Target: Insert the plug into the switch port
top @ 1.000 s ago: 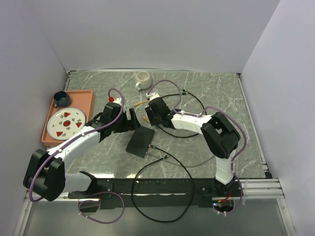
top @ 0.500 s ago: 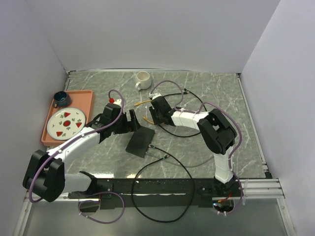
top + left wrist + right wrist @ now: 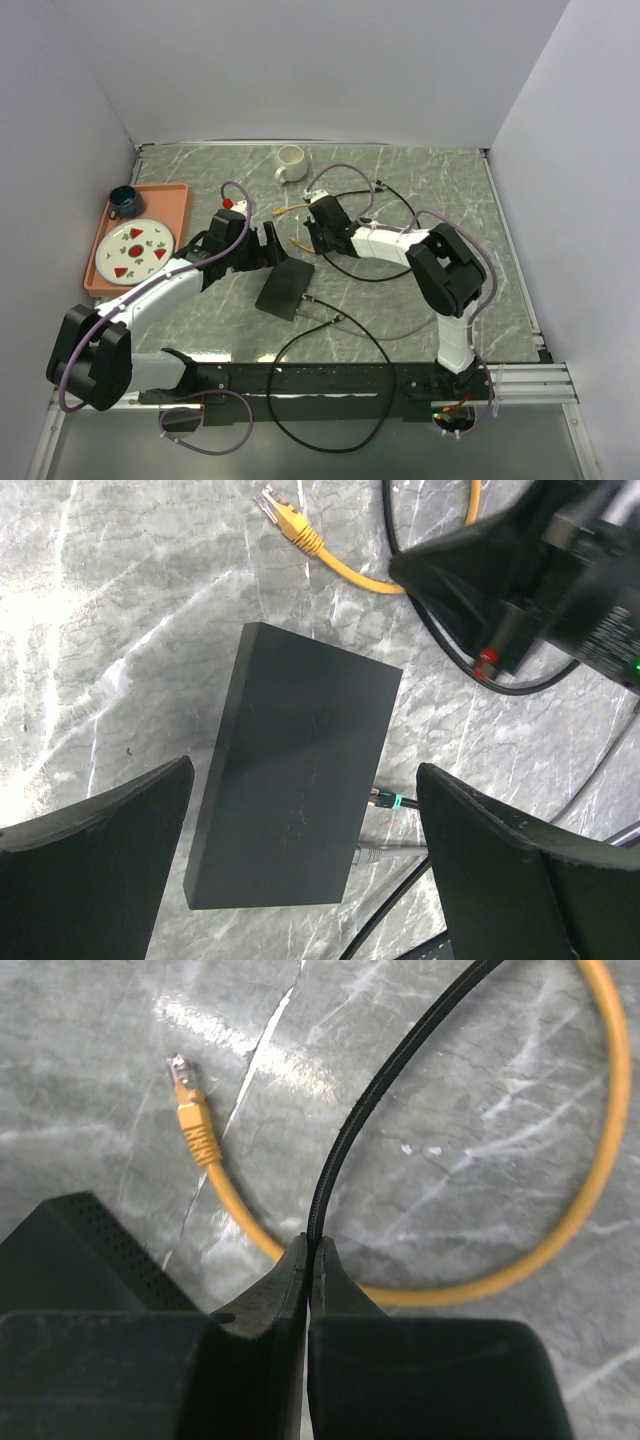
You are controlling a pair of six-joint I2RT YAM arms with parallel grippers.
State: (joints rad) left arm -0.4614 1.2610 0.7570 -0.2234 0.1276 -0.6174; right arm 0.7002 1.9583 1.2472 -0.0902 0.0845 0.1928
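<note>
The flat black box [image 3: 285, 287] lies mid-table; in the left wrist view the box [image 3: 295, 810] sits between my left gripper's [image 3: 300, 870] wide-open fingers, untouched. Two cables [image 3: 385, 801] are plugged into its right narrow edge, and the switch port itself is hidden from view. A yellow cable's plug [image 3: 190, 1110] lies loose on the marble just beyond the box, also seen as the plug [image 3: 283, 513] in the left wrist view. My right gripper [image 3: 312, 1245] is shut on a thin black cable [image 3: 350, 1130], close to the yellow cable. The right gripper [image 3: 312, 240] hangs beside the box's far corner.
An orange tray [image 3: 175, 195] with a painted plate [image 3: 135, 248] and a dark cup [image 3: 124, 200] stands at the left. A white mug [image 3: 291, 163] is at the back. Black cables [image 3: 340, 345] loop across the middle and front of the table.
The right gripper's jaws closed from partly open onto the black cable, and its arm shifted slightly. The left arm and the black box have not moved.
</note>
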